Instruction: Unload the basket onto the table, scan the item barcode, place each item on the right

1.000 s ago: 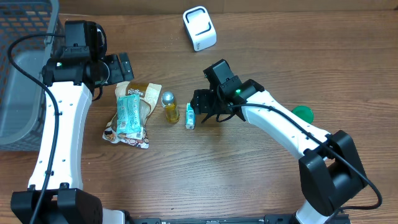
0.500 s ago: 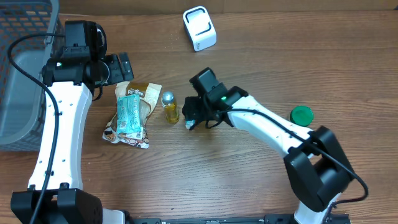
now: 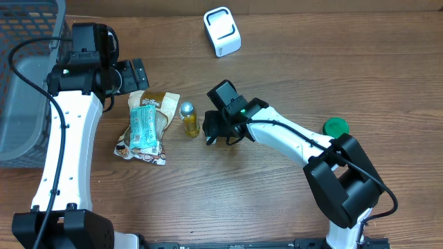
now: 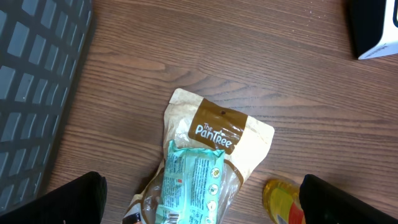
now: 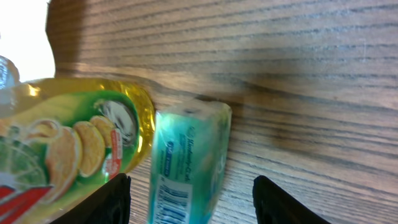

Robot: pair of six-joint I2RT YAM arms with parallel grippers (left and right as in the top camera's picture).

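A small teal pack (image 5: 186,162) with a barcode on its label lies on the wooden table, right beside a yellow bottle (image 5: 74,143). My right gripper (image 5: 189,199) is low over the pack and open, one finger on each side. Table shows between the pack and the right finger. In the overhead view the right gripper (image 3: 214,131) covers the pack, next to the bottle (image 3: 190,121). The white scanner (image 3: 222,31) stands at the back of the table. My left gripper (image 4: 199,199) hangs open above a snack bag (image 4: 205,162), holding nothing.
A grey basket (image 3: 24,76) fills the far left. The snack bag (image 3: 145,124) lies left of the bottle. A green lid (image 3: 336,127) sits on the table at the right, near my right arm.
My right gripper has moved left and come down over the teal pack, with its jaws somewhat narrower. The left arm and the items have not moved.
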